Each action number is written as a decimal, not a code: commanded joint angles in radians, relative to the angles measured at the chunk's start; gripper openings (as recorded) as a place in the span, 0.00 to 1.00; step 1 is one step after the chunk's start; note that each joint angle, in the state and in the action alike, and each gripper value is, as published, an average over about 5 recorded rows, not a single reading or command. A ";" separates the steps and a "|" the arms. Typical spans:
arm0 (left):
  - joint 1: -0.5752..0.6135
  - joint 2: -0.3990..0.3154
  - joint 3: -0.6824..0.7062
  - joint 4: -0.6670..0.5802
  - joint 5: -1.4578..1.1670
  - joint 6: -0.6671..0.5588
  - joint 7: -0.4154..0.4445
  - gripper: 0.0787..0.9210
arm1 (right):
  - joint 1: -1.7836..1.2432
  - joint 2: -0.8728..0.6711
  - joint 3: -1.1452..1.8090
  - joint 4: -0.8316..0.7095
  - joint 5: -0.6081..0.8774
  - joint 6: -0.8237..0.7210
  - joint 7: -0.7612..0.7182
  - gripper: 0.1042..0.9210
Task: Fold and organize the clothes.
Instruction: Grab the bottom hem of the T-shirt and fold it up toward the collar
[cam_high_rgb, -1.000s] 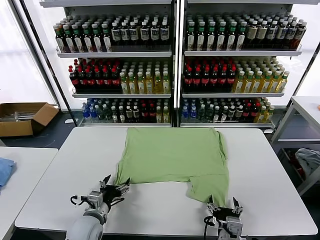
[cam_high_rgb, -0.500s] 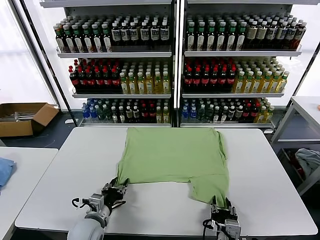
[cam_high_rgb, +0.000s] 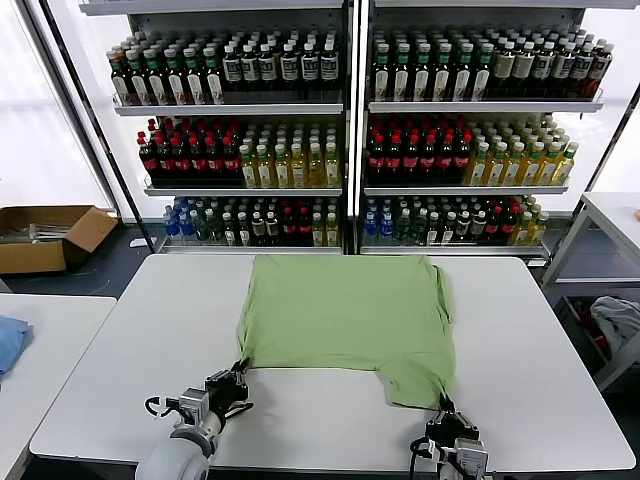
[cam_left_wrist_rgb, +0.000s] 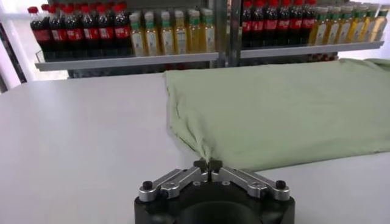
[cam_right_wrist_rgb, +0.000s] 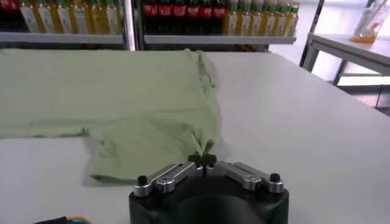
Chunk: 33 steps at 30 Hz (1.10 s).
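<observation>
I have the left end effector (cam_high_rgb: 238, 378) pinched tight on the shirt's (cam_high_rgb: 345, 312) near-left corner, and the right end effector (cam_high_rgb: 446, 418) clamped on its near-right flap. To fold well, I'd lift both together and level, carrying the near edge toward the far edge. The shirt lies flat on the desk (cam_high_rgb: 540, 340), stretching away from both end effectors toward the bottle shelves (cam_high_rgb: 345, 120).

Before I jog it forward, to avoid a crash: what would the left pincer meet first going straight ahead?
The light green soft fabric shirt that the left pincer already pinches; beyond it, probably the bottle shelves.
</observation>
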 joint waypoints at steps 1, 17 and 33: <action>-0.009 -0.009 -0.007 -0.068 -0.028 -0.062 -0.010 0.01 | 0.017 -0.003 0.035 0.063 0.021 0.035 -0.018 0.00; -0.215 0.007 0.055 0.064 -0.069 -0.104 -0.045 0.01 | 0.309 -0.039 0.053 -0.088 0.025 0.030 -0.033 0.00; -0.414 -0.025 0.078 0.318 -0.098 -0.104 -0.065 0.01 | 0.554 -0.066 -0.022 -0.399 0.009 0.022 -0.052 0.00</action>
